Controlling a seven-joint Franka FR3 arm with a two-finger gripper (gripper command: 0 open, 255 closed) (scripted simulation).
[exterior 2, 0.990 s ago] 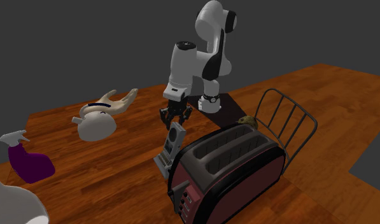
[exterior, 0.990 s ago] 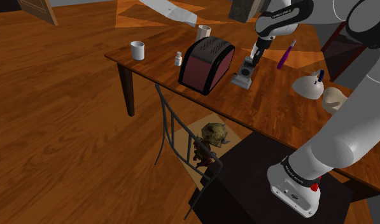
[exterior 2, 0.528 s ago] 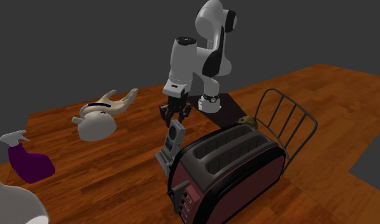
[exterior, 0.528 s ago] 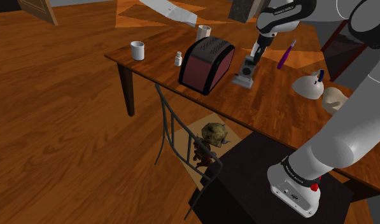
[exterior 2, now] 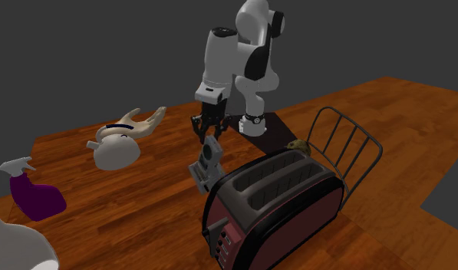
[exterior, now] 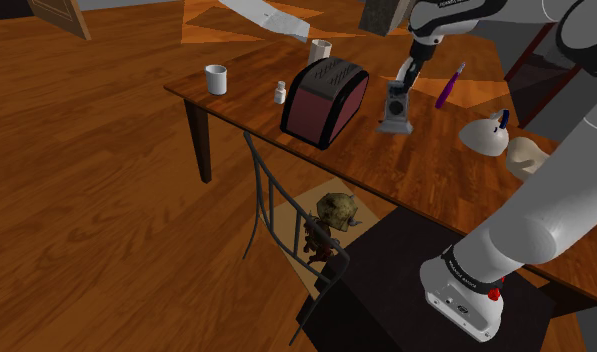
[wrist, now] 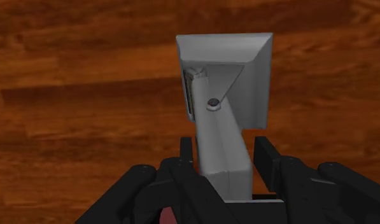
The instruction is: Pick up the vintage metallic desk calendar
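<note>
The gripper (exterior: 402,84) comes down from above onto the grey metal desk calendar (exterior: 395,106) and is closed on its top end. In the wrist view the two black fingers (wrist: 185,153) stand at either side of the calendar's narrow upper part (wrist: 223,137). The wider base spreads out below them, over the wood of the counter (wrist: 86,95).

In the second exterior view the desk calendar (exterior 2: 206,162) hangs roughly upright under the gripper (exterior 2: 209,138). Its base looks just clear of the counter (exterior 2: 143,207), though the gap is hard to make out.

The calendar is over the inner part of the counter (exterior: 426,175), away from the edges. It is just beside the dark red toaster (exterior: 326,100), on the side away from the counter's chair-side edge. In the second exterior view the toaster (exterior 2: 273,203) stands in front of it.

A purple spray bottle (exterior: 446,88) lies farther in. A white mug (exterior: 217,78) sits near the far corner, well apart from the gripper.
</note>
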